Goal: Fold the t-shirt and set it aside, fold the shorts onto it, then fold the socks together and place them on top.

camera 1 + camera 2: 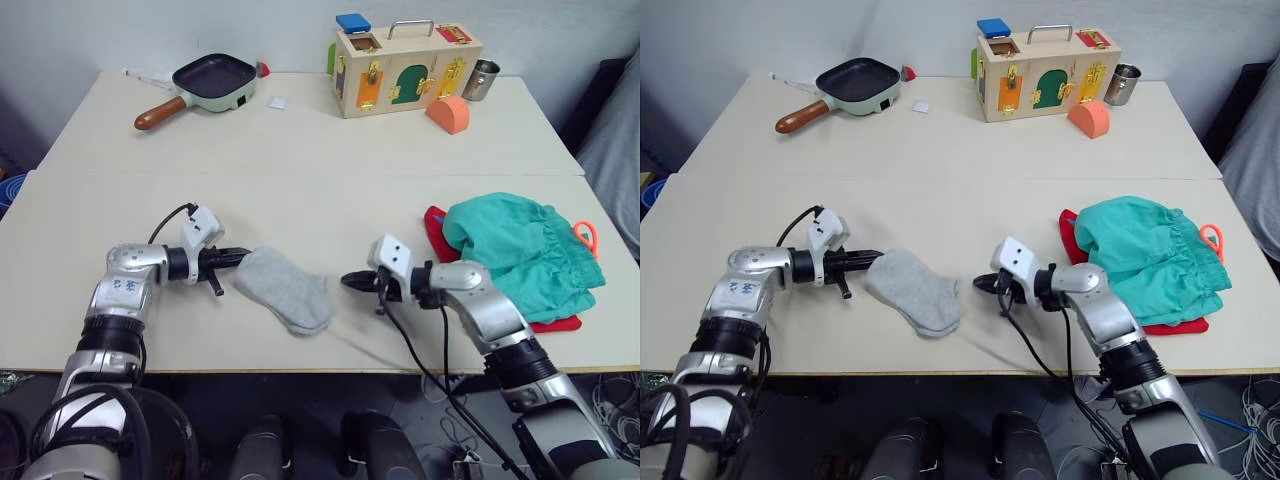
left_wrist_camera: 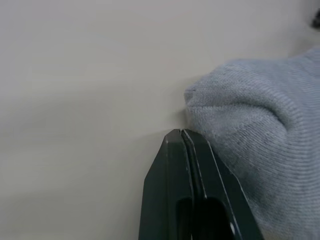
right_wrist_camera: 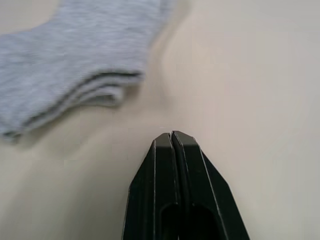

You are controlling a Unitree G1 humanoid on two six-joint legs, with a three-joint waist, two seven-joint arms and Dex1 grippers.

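The light grey socks (image 1: pixel 285 288) lie stacked on the table between my two grippers. My left gripper (image 1: pixel 243 256) is shut, its tip just beside the socks' (image 2: pixel 260 150) left end, holding nothing. To the right of the socks (image 3: pixel 70 95), a short gap away, my right gripper (image 1: pixel 348 281) is shut and empty. The teal-green shorts (image 1: pixel 522 252) lie folded on the red t-shirt (image 1: pixel 436 225) at the right of the table; the shirt shows as red edges under them.
At the back stand a black frying pan (image 1: pixel 212 80), a wooden latch box (image 1: pixel 403 68) with a blue block on it, an orange block (image 1: pixel 448 113) and a metal cup (image 1: pixel 481 79). An orange drawstring loop (image 1: pixel 586 236) lies near the right table edge.
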